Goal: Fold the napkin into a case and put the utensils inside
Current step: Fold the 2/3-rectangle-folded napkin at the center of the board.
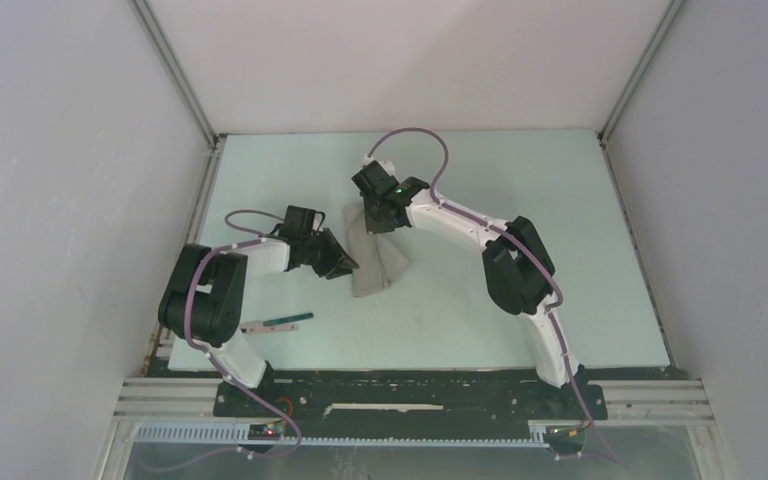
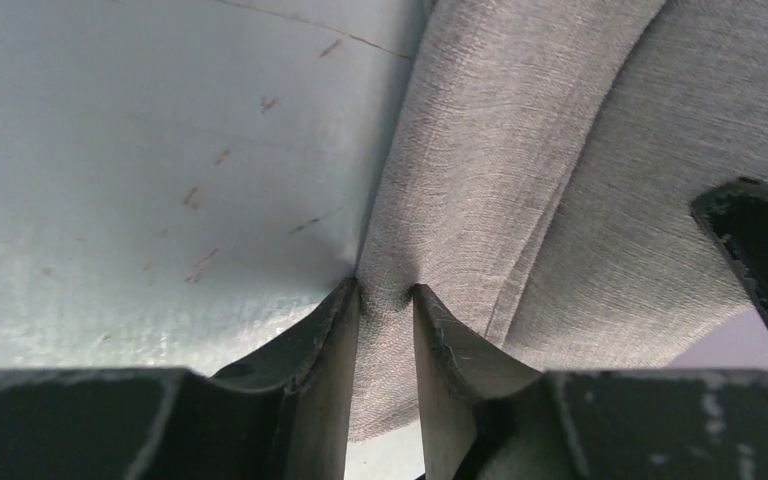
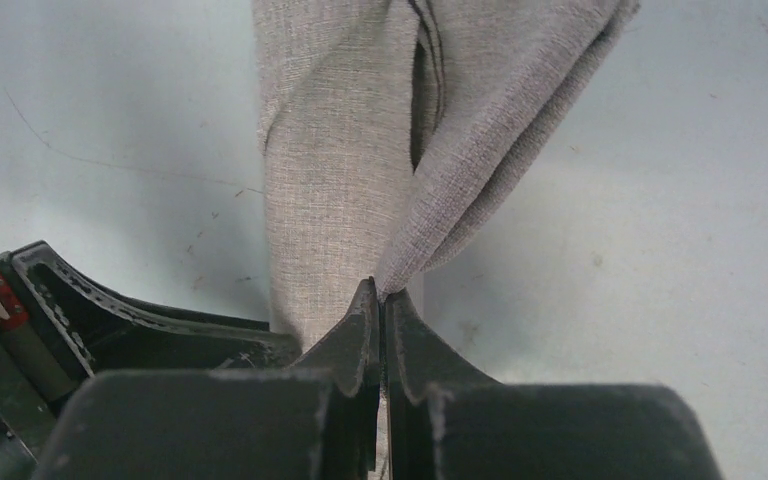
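The light grey napkin [image 1: 378, 262] lies folded into a narrow, rumpled strip at the table's middle. My right gripper [image 1: 380, 218] holds a fold of it. In the right wrist view this gripper [image 3: 382, 290] is shut on a raised fold of the napkin [image 3: 340, 180]. My left gripper [image 1: 345, 268] is at the strip's near left edge. In the left wrist view it [image 2: 385, 292] stands partly open, both tips touching the napkin [image 2: 520, 170], with cloth showing in the gap. One utensil with a thin dark green handle [image 1: 285, 321] lies on the table by the left arm.
The pale green table [image 1: 520, 200] is walled by white panels on three sides. The black frame rail [image 1: 400, 392] runs along the near edge. The right arm's elbow [image 1: 515, 265] hangs right of the napkin. The left gripper's black body [image 3: 110, 310] shows in the right wrist view.
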Available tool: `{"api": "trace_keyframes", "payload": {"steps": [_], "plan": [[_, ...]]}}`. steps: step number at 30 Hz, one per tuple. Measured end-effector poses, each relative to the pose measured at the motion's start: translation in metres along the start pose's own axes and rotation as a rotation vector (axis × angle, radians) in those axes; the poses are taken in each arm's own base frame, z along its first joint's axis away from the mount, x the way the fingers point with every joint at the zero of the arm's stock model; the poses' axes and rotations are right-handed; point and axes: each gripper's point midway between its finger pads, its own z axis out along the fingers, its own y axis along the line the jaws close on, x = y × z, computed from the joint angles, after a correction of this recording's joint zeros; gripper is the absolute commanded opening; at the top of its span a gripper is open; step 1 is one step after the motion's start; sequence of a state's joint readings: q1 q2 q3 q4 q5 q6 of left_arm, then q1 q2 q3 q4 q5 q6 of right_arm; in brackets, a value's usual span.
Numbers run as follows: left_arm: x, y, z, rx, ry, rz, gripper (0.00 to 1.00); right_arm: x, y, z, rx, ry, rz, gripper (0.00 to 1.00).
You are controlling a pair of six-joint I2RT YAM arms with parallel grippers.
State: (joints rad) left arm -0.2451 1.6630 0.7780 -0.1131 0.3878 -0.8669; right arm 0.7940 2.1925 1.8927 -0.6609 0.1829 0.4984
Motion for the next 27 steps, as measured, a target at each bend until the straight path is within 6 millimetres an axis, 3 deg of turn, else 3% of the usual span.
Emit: {"api": "trace_keyframes", "payload": {"steps": [9, 16, 27], "plan": [[0.003, -0.008, 0.002, 0.024, 0.003, 0.015, 0.33, 0.020, 0.010, 0.018, -0.037, 0.074, 0.013, 0.00], [0.002, -0.008, 0.002, 0.027, 0.000, 0.016, 0.33, 0.026, 0.026, 0.027, -0.159, 0.123, 0.078, 0.00], [0.002, -0.008, 0.002, 0.028, 0.000, 0.017, 0.33, 0.036, 0.019, 0.042, -0.273, 0.183, 0.189, 0.00]]}}
